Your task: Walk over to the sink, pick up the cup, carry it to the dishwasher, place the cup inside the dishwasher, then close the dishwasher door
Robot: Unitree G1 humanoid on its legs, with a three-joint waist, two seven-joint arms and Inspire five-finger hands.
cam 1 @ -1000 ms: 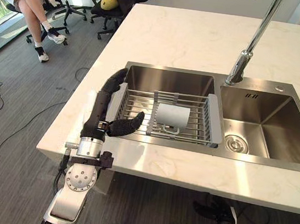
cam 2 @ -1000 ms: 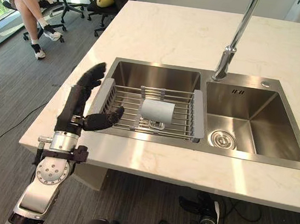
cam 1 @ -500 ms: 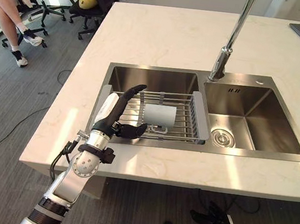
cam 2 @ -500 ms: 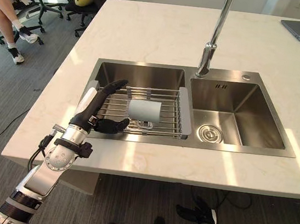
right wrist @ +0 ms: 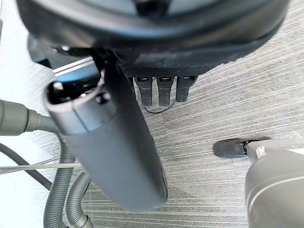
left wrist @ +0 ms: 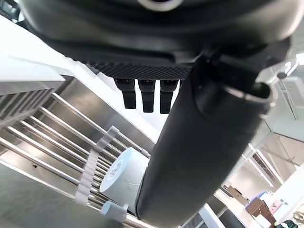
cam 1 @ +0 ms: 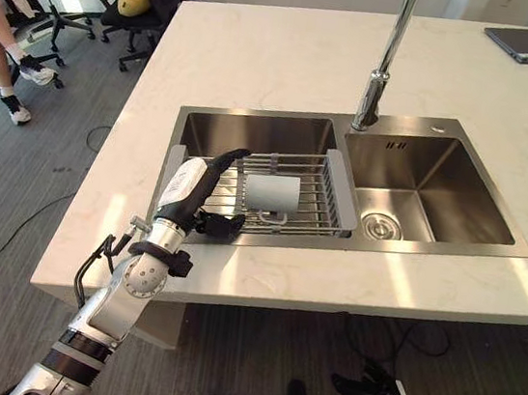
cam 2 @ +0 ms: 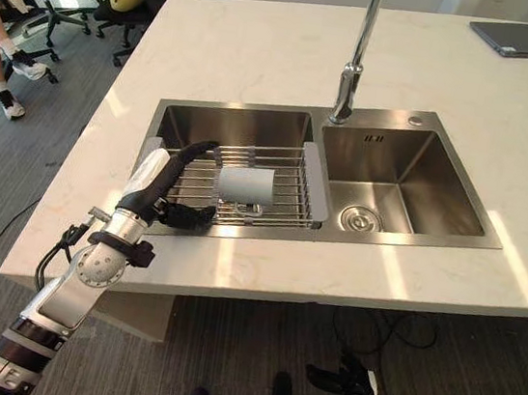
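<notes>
A: Where is the cup (cam 2: pixel 246 184)?
B: It lies on its side on the wire rack (cam 2: pixel 291 174), over the left bowl of the sink (cam 2: pixel 422 179).
A: And the left hand (cam 2: pixel 150 194)?
B: It is at the left end of the rack. Its fingers are straight, and its thumb sticks out toward the cup. It is near the cup but not touching it.
A: What else?
B: A tall tap (cam 2: pixel 352 63) stands behind the sink on the white counter (cam 2: pixel 254 50).
</notes>
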